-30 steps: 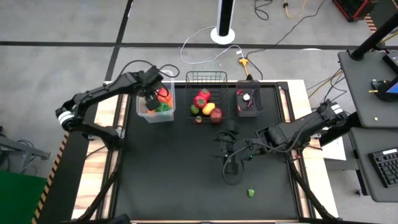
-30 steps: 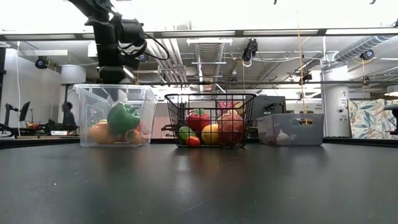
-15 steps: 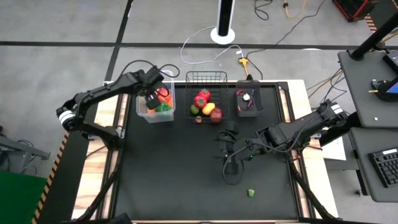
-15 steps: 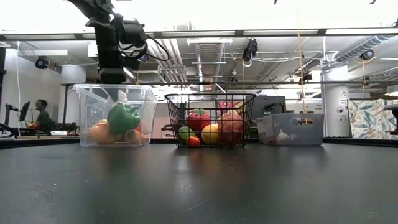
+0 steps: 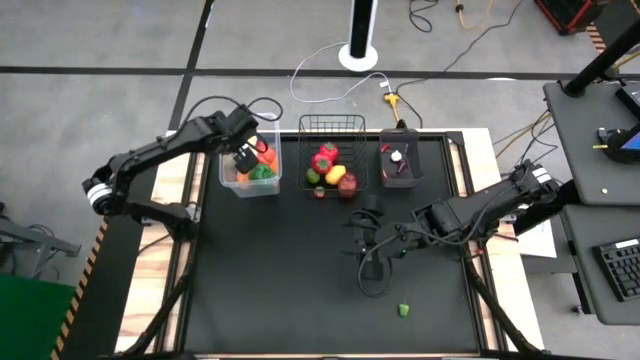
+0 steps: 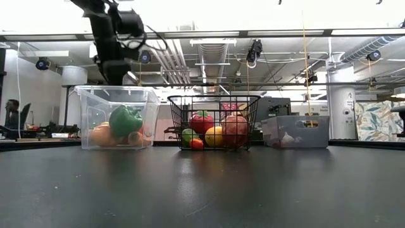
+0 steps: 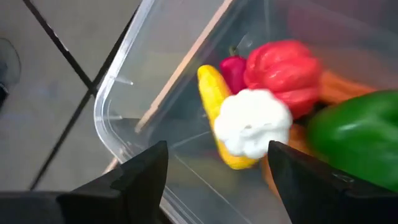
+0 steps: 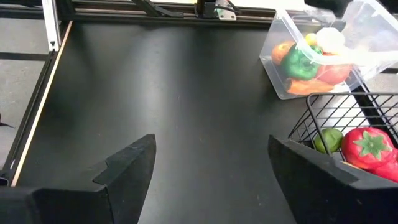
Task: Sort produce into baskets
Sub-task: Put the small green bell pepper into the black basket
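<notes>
My left gripper (image 5: pixel 243 156) hangs open over the clear tub (image 5: pixel 232 178) at the far left, fingers pointing down into it. Between its fingers in the left wrist view (image 7: pixel 217 158) a white piece of produce (image 7: pixel 252 121) lies in the tub on a yellow piece (image 7: pixel 213 93), beside a red pepper (image 7: pixel 283 65) and a green pepper (image 7: pixel 357 137). The wire basket (image 5: pixel 332 125) holds red, yellow and green produce. The dark bin (image 5: pixel 398 165) holds small pieces. My right gripper (image 5: pixel 372 245) stands open over mid-table. One green piece (image 5: pixel 404 310) lies on the table near the front.
The three baskets stand in a row along the far edge of the black tabletop (image 5: pixel 280 280). Wooden side strips (image 5: pixel 165 250) flank the table. Cables hang from the right arm over the middle (image 5: pixel 375 275). A person (image 6: pixel 12 114) shows in the room beyond.
My left gripper's wrist has rolled a little and edged up above the clear tub. The produce in the baskets and my right arm have kept still.
</notes>
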